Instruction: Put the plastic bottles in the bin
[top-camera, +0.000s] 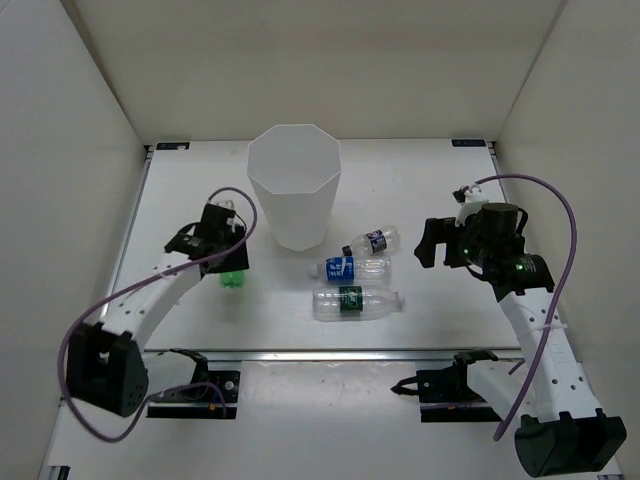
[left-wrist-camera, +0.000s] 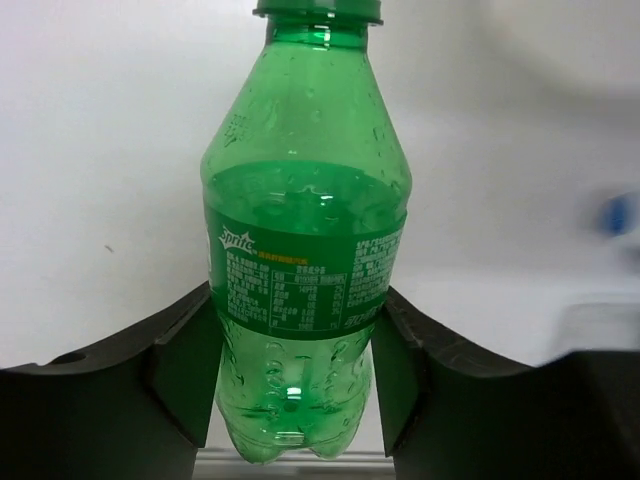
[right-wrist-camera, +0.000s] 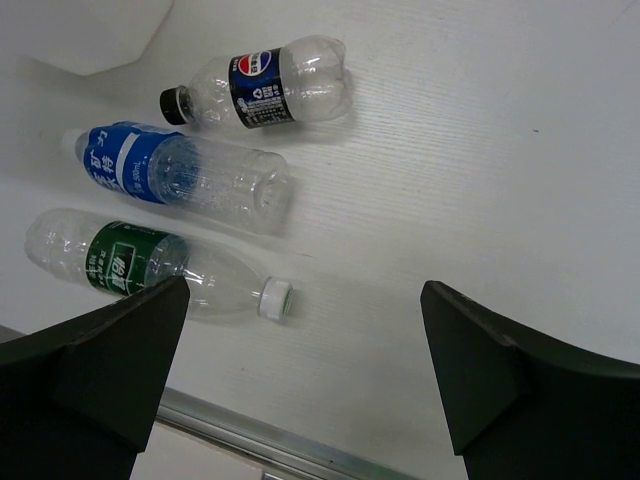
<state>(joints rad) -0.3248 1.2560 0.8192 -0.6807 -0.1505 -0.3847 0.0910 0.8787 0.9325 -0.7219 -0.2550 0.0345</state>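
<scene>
The white table (top-camera: 420, 170) has walls on three sides. The white faceted bin (top-camera: 294, 200) stands upright on it near the back, a little left of the middle, with its mouth open to the top.

The left gripper (top-camera: 225, 250) is just left of the bin and low over the table. Its two dark fingers (left-wrist-camera: 185, 375) are pressed against the lower sides of the green bottle (left-wrist-camera: 300, 250), so the claw is clamped on it. In the wrist view the green cap of this bottle is toward the camera and the base points away. From above most of it is hidden under the gripper, and only a green part shows at the near side.

The right gripper (top-camera: 440, 245) hangs over the right part of the table with its jaws wide apart. It holds nothing.

Three clear bottles lie on their sides between the arms, just right of the bin and near one another. The green-label bottle (top-camera: 355, 302) is nearest to the arms, and its white cap points right. The blue-label bottle (top-camera: 355, 267) lies behind it. The black-cap bottle (top-camera: 370, 241) is the shortest and lies farthest back, at a slant.
</scene>
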